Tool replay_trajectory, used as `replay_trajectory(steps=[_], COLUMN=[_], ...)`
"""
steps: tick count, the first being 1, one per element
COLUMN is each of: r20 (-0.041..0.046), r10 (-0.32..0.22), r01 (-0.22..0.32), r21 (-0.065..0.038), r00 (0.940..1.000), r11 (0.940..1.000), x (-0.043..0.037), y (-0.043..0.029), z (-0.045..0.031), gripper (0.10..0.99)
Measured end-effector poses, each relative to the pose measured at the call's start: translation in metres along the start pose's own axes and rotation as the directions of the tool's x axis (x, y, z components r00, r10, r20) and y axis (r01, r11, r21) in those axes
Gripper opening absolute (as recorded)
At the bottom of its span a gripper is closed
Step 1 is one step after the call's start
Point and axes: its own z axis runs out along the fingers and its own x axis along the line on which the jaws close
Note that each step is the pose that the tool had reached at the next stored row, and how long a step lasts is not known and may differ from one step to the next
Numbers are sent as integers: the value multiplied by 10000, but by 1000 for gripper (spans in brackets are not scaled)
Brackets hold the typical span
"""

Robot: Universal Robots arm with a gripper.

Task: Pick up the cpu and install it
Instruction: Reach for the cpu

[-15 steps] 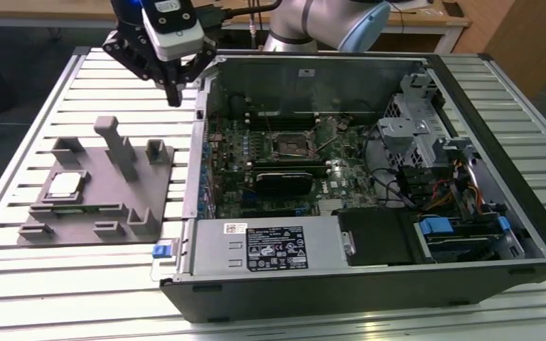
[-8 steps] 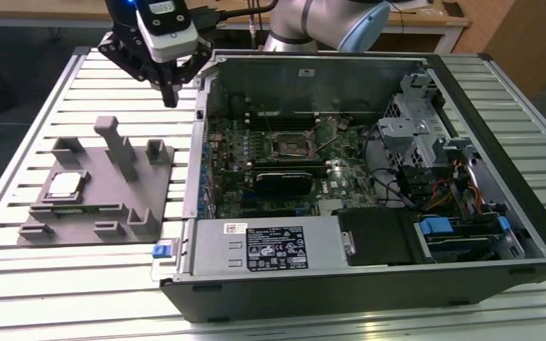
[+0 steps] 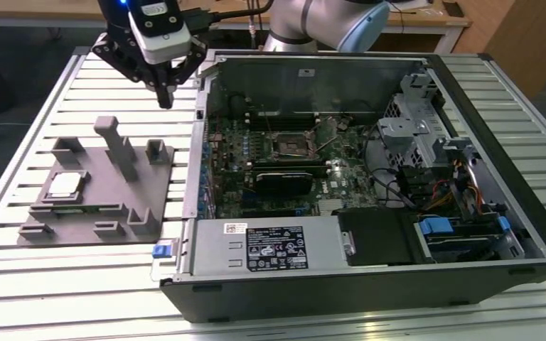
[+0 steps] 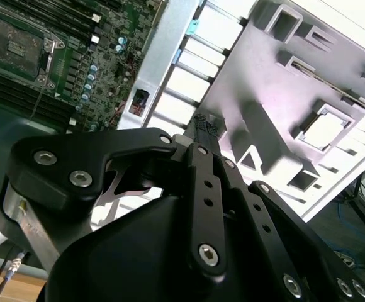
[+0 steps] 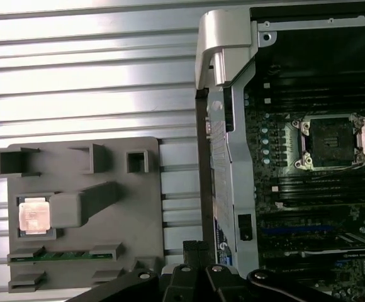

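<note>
Labels noted, exterior view:
- Large white label (image 3: 269,246) on the silver power supply cover (image 3: 323,249), inside the computer case (image 3: 349,298). Rows of dark print and small marks, too fine to read.
- Small white sticker (image 3: 234,227) at that label's corner, unreadable.
- White sticker (image 3: 306,72) on the case's far inner wall, print illegible.

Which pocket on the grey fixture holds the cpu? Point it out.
The square pocket toward the exterior view's left of the fixture: the silvery cpu lies flat in it. The other square pockets look empty.
</note>
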Motion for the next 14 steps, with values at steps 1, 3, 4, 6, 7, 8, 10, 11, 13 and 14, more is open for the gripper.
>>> replay_trajectory(steps=[1,3,4,6,7,8,10,11,13,14], r20=[-2,-2,-2,-2,-2,-2,-3,-3,-1,-2], r10=[0,0,0,-1,-1,-1,-1,0,1,0], r01=[0,0,0,1,1,1,1,0,-1,0], r21=[1,0,0,0,0,0,1,1,-1,0], r00=[10000,10000,10000,10000,10000,10000,10000,10000,10000,10000], r11=[10000,10000,10000,10000,10000,10000,10000,10000,10000,10000], x=[10,35,53,94,114,134,175,198,244,262], y=[-1,-3,-4,-8,-10,-12,-15,-17,-20,-22], z=[2,6,8,13,16,19,24,27,34,36], gripper=[106,106,106,106,106,106,106,106,106,106])
